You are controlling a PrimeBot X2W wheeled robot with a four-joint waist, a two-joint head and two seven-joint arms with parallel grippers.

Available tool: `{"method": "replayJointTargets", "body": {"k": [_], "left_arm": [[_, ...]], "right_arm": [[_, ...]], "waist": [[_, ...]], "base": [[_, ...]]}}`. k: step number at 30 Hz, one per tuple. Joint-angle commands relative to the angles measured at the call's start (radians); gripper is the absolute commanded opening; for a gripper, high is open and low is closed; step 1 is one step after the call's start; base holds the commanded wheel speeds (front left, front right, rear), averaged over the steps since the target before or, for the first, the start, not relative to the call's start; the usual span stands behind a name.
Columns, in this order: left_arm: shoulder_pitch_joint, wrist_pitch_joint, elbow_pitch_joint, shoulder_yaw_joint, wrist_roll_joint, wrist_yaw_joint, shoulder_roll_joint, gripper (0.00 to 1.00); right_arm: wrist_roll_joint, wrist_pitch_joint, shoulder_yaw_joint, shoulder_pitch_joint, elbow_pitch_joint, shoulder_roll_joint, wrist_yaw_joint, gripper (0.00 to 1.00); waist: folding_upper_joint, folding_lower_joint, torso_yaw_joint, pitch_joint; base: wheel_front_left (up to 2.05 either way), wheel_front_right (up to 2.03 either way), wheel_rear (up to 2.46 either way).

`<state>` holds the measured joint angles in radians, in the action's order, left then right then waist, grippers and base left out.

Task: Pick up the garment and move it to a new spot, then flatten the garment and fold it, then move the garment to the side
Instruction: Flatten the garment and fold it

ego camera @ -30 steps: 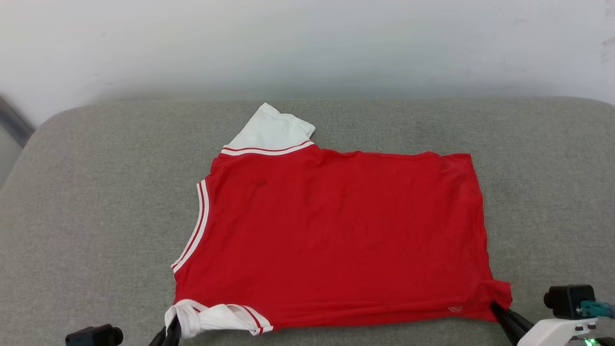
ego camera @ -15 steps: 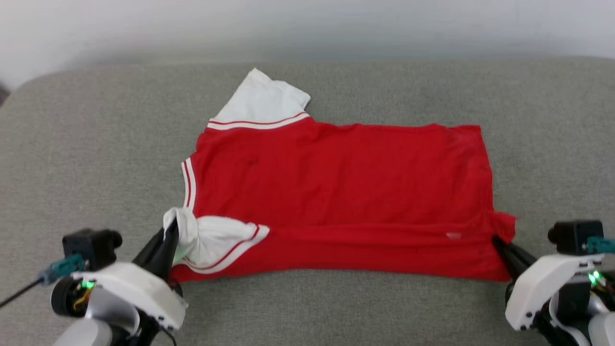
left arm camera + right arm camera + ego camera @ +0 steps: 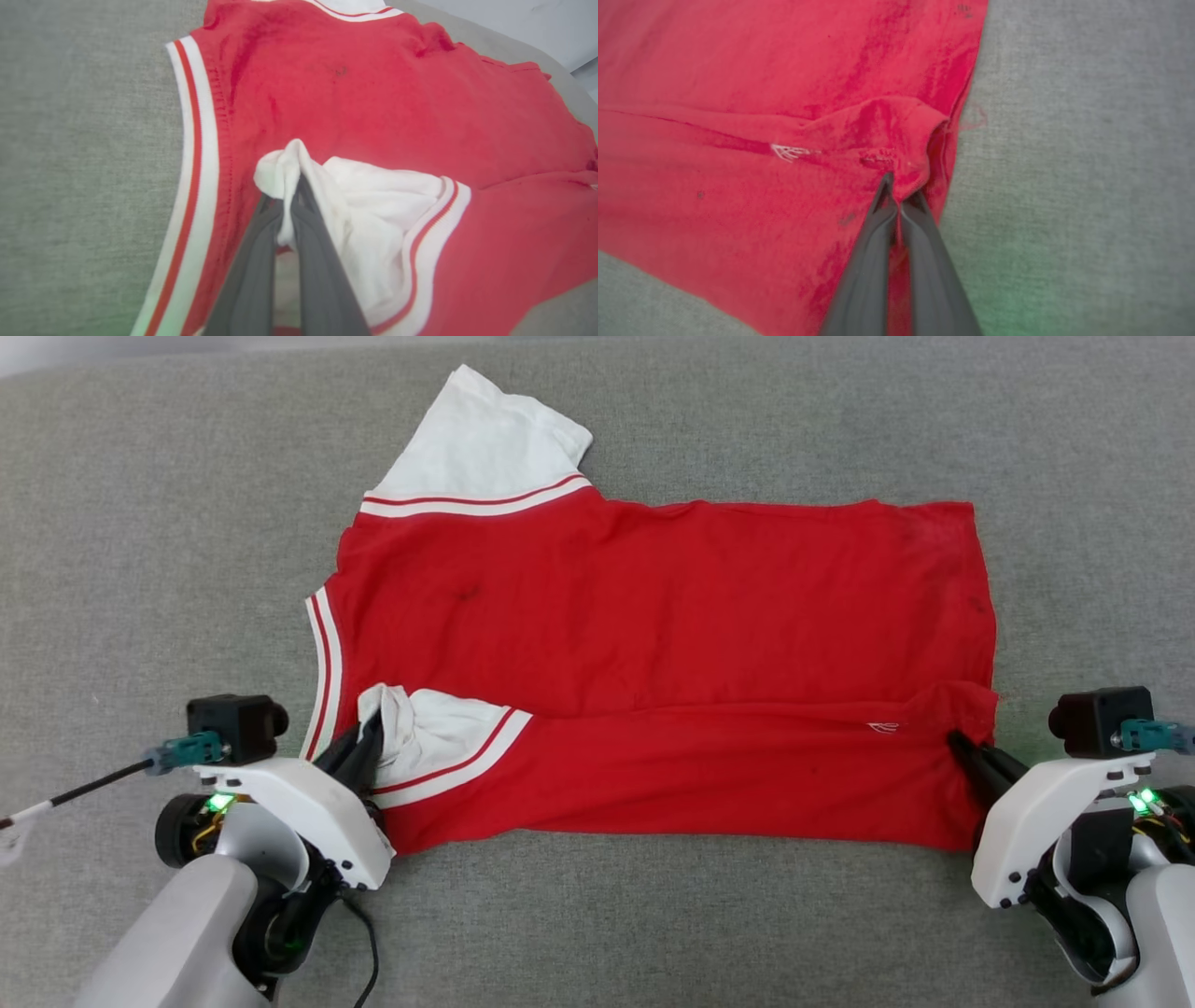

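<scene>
The red garment (image 3: 653,625) lies spread on the grey cushion, one white sleeve (image 3: 476,439) pointing away at the far left. Its near long edge is folded over onto the body, forming a strip along the front (image 3: 709,775). My left gripper (image 3: 372,733) is shut on the bunched white near sleeve (image 3: 364,219), held over the red body beside the striped collar (image 3: 194,140). My right gripper (image 3: 954,741) is shut on the garment's near right hem corner (image 3: 906,154), lifted into a small peak.
The grey fabric cushion (image 3: 140,569) reaches out on all sides of the garment. A thin black cable with a teal plug (image 3: 93,784) sticks out to the left of my left wrist.
Both grippers have carried the garment's near edge away from me, folding it over the body. The head camera has tilted down, so the wall behind has left the picture.
</scene>
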<state>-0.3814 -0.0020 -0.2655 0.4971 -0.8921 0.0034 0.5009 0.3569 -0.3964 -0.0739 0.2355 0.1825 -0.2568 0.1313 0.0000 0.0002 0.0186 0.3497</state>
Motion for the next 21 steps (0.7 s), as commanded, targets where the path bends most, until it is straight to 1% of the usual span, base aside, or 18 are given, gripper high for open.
{"method": "replayJointTargets", "body": {"k": [1,3,4,5,6,7,10,13,15,18,21], "left_arm": [[-0.014,0.005,-0.009,0.002,-0.003,-0.005,-0.003,0.00],[-0.030,0.025,-0.057,0.015,-0.012,-0.026,-0.013,0.00],[-0.037,0.027,-0.076,0.016,-0.019,-0.035,-0.020,0.10],[-0.044,0.025,-0.093,0.016,-0.021,-0.041,-0.023,0.38],[-0.048,0.022,-0.109,0.017,-0.024,-0.046,-0.025,0.78],[-0.053,0.018,-0.124,0.014,-0.024,-0.049,-0.026,1.00],[-0.061,-0.003,-0.152,0.000,-0.024,-0.048,-0.019,1.00],[-0.058,-0.016,-0.156,-0.015,-0.025,-0.038,-0.001,1.00],[-0.052,-0.012,-0.144,-0.025,-0.026,-0.034,0.021,1.00],[-0.032,0.016,-0.106,-0.034,-0.026,-0.015,0.062,1.00],[-0.011,0.080,-0.049,-0.037,-0.032,0.005,0.125,1.00]], "right_arm": [[-0.010,-0.007,-0.007,-0.002,0.022,0.001,-0.001,0.00],[-0.010,-0.007,-0.016,-0.004,0.045,0.007,-0.001,0.00],[-0.008,-0.006,-0.022,-0.003,0.054,0.011,-0.001,0.13],[-0.006,-0.001,-0.027,-0.002,0.059,0.013,-0.001,0.38],[-0.010,0.018,-0.032,0.002,0.056,0.012,-0.001,0.81],[-0.013,0.041,-0.035,0.006,0.050,0.011,-0.001,1.00],[-0.003,0.131,-0.040,0.004,0.021,0.017,-0.001,1.00],[-0.012,0.226,-0.034,-0.010,-0.012,0.025,-0.001,1.00],[-0.023,0.273,-0.029,-0.029,-0.031,0.034,-0.001,1.00],[-0.042,0.316,-0.016,-0.055,-0.068,0.049,-0.001,1.00],[-0.062,0.332,-0.001,-0.085,-0.102,0.066,-0.001,1.00]], "waist": [[0.0000,-0.0002,0.001,0.004],[0.0000,-0.0002,0.000,0.008],[0.0000,-0.0002,-0.001,0.007],[0.0000,-0.0002,-0.003,0.005],[0.0000,-0.0002,-0.003,0.003],[0.0000,-0.0002,-0.004,-0.002],[0.0000,-0.0002,-0.005,-0.024],[0.0000,-0.0002,-0.006,-0.056],[0.0000,-0.0002,-0.009,-0.077],[0.0000,-0.0002,-0.016,-0.110],[0.0000,-0.0002,-0.025,-0.136]], "base": [[0.00,0.00,0.00],[0.00,0.00,0.00],[0.00,0.00,0.00],[0.00,0.00,0.00],[0.00,0.00,0.00],[0.00,0.00,0.00],[0.00,0.00,0.00],[0.00,0.00,0.00],[0.00,0.00,0.00],[0.00,0.00,0.00],[0.00,0.00,0.00]]}}
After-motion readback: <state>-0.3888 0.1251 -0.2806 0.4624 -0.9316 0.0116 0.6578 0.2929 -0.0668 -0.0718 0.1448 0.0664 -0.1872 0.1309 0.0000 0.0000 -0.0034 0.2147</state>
